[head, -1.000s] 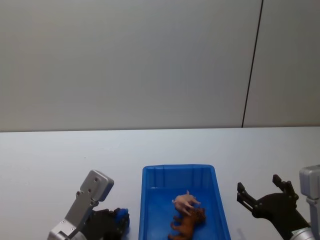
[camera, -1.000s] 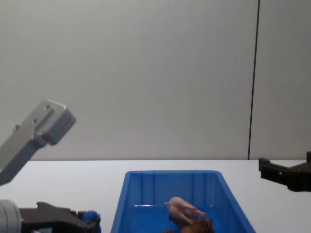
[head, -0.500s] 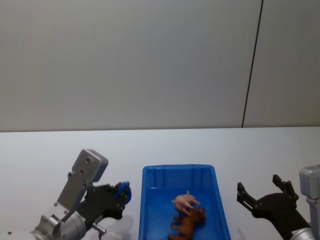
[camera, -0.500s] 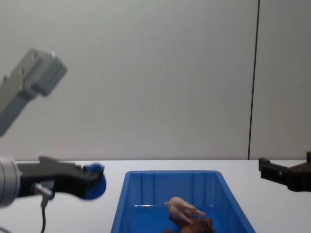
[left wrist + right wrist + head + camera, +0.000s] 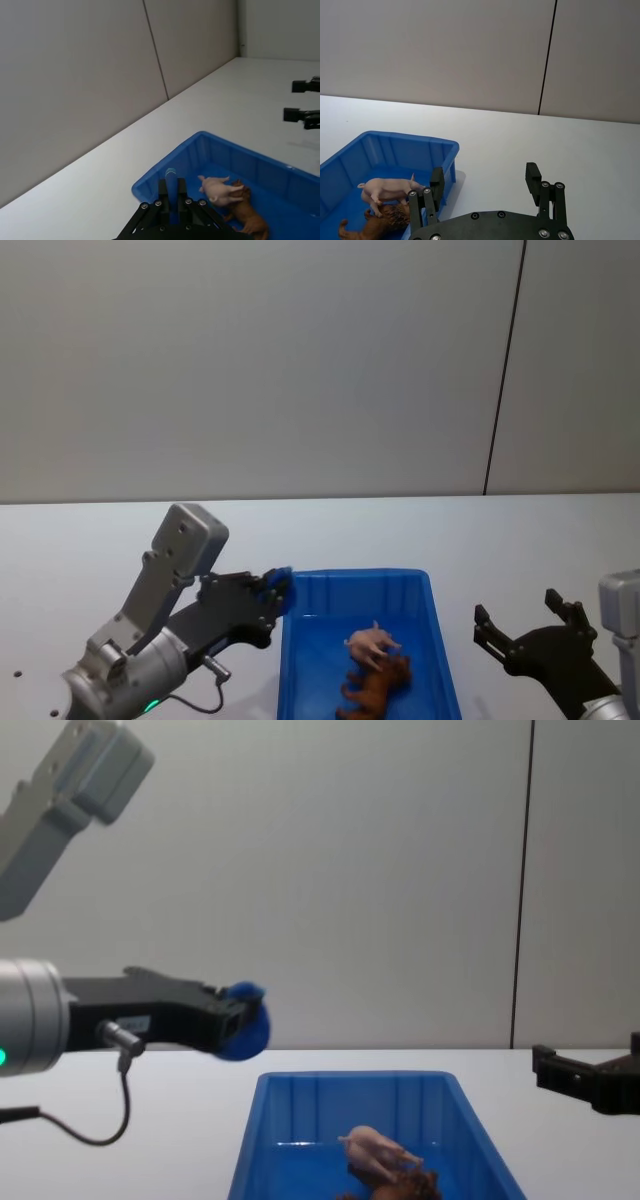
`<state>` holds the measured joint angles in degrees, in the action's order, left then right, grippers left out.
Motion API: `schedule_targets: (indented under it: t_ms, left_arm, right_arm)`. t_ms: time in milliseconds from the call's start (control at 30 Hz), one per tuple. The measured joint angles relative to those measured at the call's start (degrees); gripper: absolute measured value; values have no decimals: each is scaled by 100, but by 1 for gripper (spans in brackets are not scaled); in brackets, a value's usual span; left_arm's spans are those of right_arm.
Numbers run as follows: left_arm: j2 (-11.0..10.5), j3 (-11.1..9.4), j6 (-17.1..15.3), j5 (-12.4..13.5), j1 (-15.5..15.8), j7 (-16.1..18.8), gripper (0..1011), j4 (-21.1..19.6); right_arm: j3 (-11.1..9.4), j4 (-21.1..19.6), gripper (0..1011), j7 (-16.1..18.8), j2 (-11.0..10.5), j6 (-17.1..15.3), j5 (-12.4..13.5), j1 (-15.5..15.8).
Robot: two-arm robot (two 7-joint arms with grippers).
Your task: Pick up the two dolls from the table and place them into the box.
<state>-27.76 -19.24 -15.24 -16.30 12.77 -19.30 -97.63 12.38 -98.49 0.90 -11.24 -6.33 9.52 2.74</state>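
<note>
Nearest us, inside the blue box [image 5: 300,660] on the white table [image 5: 100,540]: the brown doll [image 5: 375,688], long axis running diagonally, with the pink doll [image 5: 372,642] touching its far end. To either side we log our right tool [image 5: 530,628], fingers spread and empty, level with the dolls just beside the box's right wall, and our left tool [image 5: 272,590], fingers pressed together on a blue thing, above the box's far-left corner. We judge the delivery not yet finished.
</note>
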Motion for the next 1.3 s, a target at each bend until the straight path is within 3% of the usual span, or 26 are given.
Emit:
schedule_targets:
  t_ms: [133,400,567,833,867,1033,1133,1300]
  left_arm:
    - [51,-23,73,-41,57,-209,82,-9]
    - [169,-94,166,-118,157,-521,296,-2]
    - [219,-126,200,-149,196,-646,484,11]
    - [263,-152,233,-177,228,-754,692,22]
    - [269,-156,237,-180,232,-771,763,23]
    - [286,-165,249,-191,246,-814,923,27]
    - [292,-169,253,-195,251,-829,984,29]
    - [299,-172,257,-200,256,-846,1001,32]
  right_arm:
    - [0,0,1001,0,0,0,0,0]
    - [0,0,1001,0,0,0,0,0]
    - [0,0,1001,0,0,0,0,0]
    - [0,0,1001,0,0,0,0,0]
    - [0,0,1001,0,0,0,0,0]
    - [0,0,1001,0,0,0,0,0]
    - [0,0,1001,0,0,0,0,0]
    - [0,0,1001,0,0,0,0,0]
